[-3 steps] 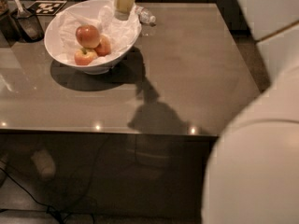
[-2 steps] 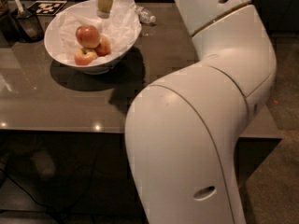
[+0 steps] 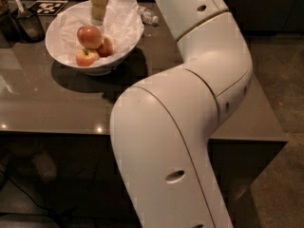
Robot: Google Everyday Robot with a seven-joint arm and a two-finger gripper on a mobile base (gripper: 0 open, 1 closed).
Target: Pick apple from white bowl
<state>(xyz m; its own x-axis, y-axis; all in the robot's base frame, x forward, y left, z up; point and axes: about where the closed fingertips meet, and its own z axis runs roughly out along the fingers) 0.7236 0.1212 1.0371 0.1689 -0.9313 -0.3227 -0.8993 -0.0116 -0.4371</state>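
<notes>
Upper left of the frame: my gripper [image 3: 98,17] hangs just above the apple [image 3: 89,36] in the white bowl [image 3: 55,45] (whether it is spread or closed, I cannot tell), lined up to descend.

The white arm [image 3: 180,141] fills the centre and right of the camera view. Its broad lower link [image 3: 161,175] rises from the bottom edge and bends at a rounded elbow joint [image 3: 223,65]. The upper link [image 3: 185,4] runs up and left past the top edge. The tan claw [image 3: 99,6] hangs at the upper left, pointing down at a slant.
</notes>
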